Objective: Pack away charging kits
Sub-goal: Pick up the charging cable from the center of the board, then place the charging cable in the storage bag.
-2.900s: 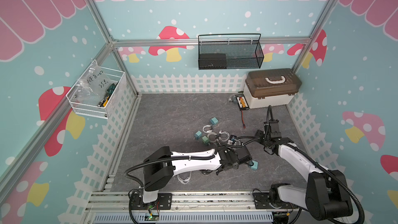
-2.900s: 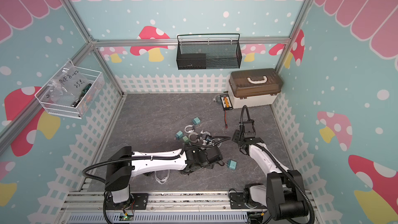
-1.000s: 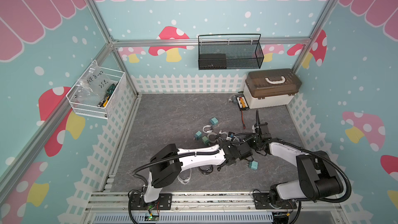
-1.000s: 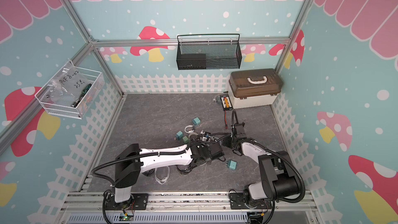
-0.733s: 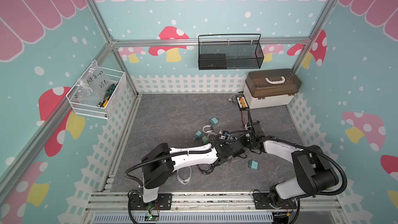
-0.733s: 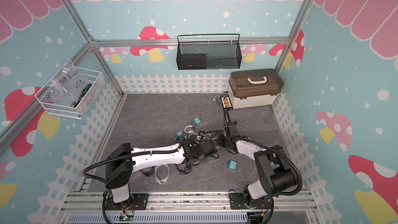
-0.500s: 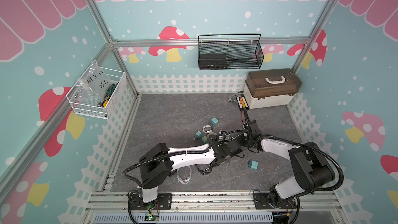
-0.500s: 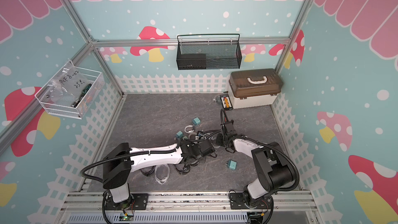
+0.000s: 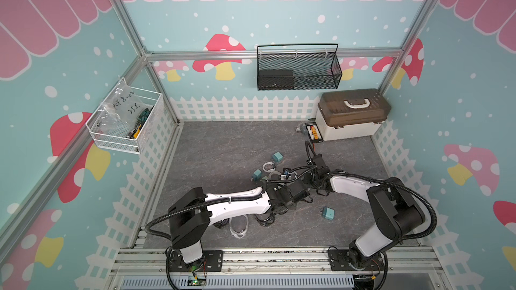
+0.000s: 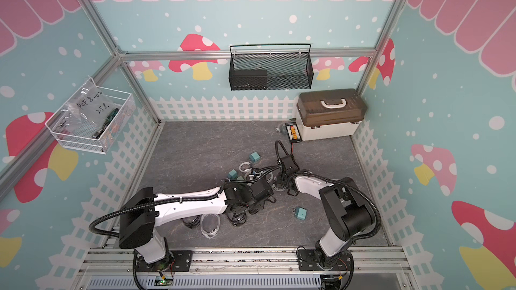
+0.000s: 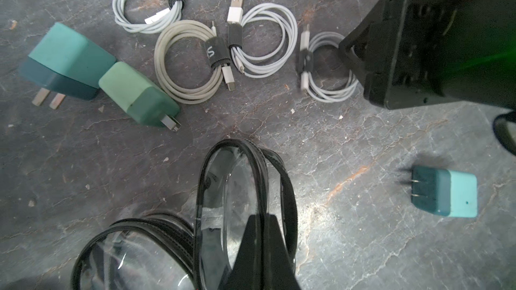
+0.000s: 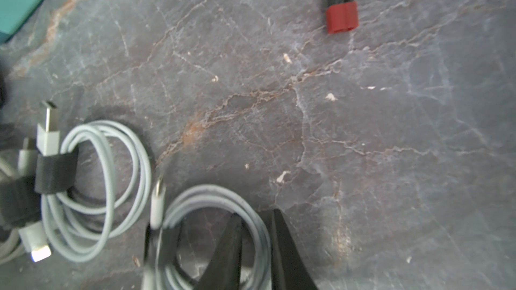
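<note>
In the left wrist view my left gripper (image 11: pixel 261 217) is shut on the rim of a black-rimmed clear pouch (image 11: pixel 223 179), which stands on edge with its mouth open; a second such pouch (image 11: pixel 125 255) lies beside it. Beyond them lie several coiled white cables (image 11: pixel 190 62) and teal and green chargers (image 11: pixel 67 59) (image 11: pixel 136 93). Another teal charger (image 9: pixel 328 213) lies alone. My right gripper (image 12: pixel 256 214) is closing on one side of a white cable coil (image 12: pixel 212 199), one finger inside the loop and one outside. A clear pouch (image 9: pixel 240 225) lies under the left arm.
A beige box with a brown lid (image 9: pixel 351 115) stands at the back right, with a black board with orange connectors (image 9: pixel 313 133) beside it and its red plug (image 12: pixel 342 18) near my right gripper. A black mesh basket (image 9: pixel 297 71) and a white wire basket (image 9: pixel 125 124) hang on the walls.
My right arm has swung left to the cables and its jaws are closing onto a coil. The left gripper has shifted slightly and closed on the pouch.
</note>
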`<state>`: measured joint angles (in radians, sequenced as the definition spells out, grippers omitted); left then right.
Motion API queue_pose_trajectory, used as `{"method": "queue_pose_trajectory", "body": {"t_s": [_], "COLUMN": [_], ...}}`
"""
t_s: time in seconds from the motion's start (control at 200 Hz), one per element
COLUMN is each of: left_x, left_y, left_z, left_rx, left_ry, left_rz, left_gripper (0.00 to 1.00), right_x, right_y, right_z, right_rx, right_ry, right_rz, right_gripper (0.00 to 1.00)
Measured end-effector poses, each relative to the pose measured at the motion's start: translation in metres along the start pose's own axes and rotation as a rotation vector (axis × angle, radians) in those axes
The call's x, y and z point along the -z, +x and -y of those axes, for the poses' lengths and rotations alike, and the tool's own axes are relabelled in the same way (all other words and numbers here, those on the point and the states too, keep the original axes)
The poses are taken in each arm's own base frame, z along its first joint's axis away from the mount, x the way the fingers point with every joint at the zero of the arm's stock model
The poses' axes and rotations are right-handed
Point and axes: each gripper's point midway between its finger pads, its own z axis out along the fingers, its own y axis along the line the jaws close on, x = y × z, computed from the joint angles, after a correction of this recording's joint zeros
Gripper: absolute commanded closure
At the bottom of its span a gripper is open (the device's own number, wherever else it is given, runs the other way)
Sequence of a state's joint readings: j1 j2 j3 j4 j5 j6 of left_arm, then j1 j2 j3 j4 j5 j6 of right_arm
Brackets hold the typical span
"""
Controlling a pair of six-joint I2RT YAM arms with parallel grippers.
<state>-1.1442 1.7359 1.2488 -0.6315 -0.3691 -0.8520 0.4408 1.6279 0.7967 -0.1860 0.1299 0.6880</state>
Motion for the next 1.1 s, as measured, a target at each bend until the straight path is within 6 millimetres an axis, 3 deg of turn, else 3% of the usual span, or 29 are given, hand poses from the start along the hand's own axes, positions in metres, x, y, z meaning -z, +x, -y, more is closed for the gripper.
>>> {"method": "queue_pose_trajectory", "body": {"t_s": [0.22,0.34,0.53,0.76,1.101], "left_x": [0.002,0.001,0.001,0.001,-0.006], "left_y": [-0.002,-0.003,-0.012,-0.020,-0.030], "left_z": [-0.002,0.001,0.011,0.018,0.024], "left_rx": [0.006,0.000,-0.008,-0.015,-0.019], "left_ry": [0.013,0.029,0.070,0.096,0.106], "left_rz": [0.012,0.023,0.059,0.093,0.144], "left_gripper": [1.00,1.00,1.00,1.00,1.00], "right_x": [0.002,0.013,0.056,0.107,0.113], "right_y": [-0.001,0.012,0.012,0.005,0.026], "right_z": [0.000,0.005,0.004,-0.015,-0.036], "right_rx": [-0.001,0.001,-0.009,0.001,0.048], "right_ry": [-0.003,-0.009,-0.090,-0.239,-0.309], "right_rz": [0.006,-0.015,0.042,0.130,0.071], "right_gripper": [1.00,1.00,1.00,1.00,1.00]}}
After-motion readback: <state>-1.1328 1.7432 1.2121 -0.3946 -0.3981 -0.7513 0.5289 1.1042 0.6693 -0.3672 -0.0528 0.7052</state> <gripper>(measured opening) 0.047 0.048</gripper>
